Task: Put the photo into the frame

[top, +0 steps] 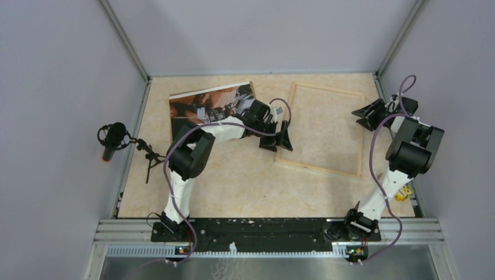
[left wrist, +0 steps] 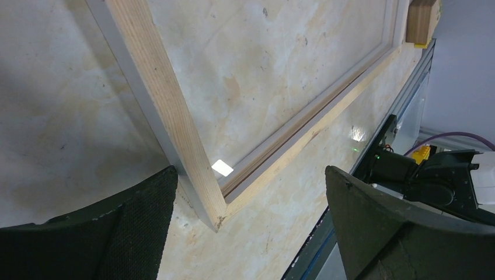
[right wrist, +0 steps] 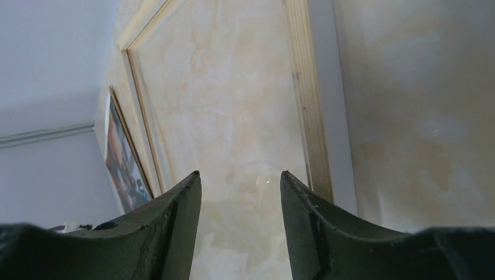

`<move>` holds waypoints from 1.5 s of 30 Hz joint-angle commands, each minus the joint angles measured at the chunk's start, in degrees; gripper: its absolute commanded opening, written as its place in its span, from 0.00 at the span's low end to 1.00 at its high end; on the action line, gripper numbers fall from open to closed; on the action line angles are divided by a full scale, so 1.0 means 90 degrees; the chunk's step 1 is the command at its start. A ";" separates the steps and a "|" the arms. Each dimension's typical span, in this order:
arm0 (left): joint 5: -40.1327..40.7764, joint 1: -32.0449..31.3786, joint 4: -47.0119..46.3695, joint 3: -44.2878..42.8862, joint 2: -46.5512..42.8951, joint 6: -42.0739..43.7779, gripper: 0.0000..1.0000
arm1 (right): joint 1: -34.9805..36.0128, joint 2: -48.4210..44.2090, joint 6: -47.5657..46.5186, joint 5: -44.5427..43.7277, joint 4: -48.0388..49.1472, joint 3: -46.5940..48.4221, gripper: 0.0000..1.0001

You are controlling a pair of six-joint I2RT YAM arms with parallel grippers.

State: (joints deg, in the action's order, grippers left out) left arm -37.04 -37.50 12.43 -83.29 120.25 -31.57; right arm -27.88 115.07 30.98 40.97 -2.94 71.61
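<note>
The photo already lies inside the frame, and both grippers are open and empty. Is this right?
No. The photo lies outside the frame, on the table to its left; the top external view shows only bare table inside the frame. The left gripper and right gripper are indeed empty, but the right one is only half open.

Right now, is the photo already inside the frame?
No, the photo lies left of the frame, whose opening shows only bare tabletop.

Frame (top: 318,168) is seen in pale, grained wood. Photo (top: 201,105) is patched dark, orange-brown and white, edged white. Surface (top: 245,181) is mottled beige, veined like marble.
</note>
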 commanded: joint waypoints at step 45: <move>0.1398 0.0851 0.0420 0.3716 -0.6198 0.0019 0.98 | 0.7248 -0.0181 0.2514 -0.6386 -0.5042 0.1887 0.43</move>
State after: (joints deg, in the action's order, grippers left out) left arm -25.02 -30.09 16.99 -50.02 66.24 -32.23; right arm 37.01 112.14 51.79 -13.93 -47.83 85.36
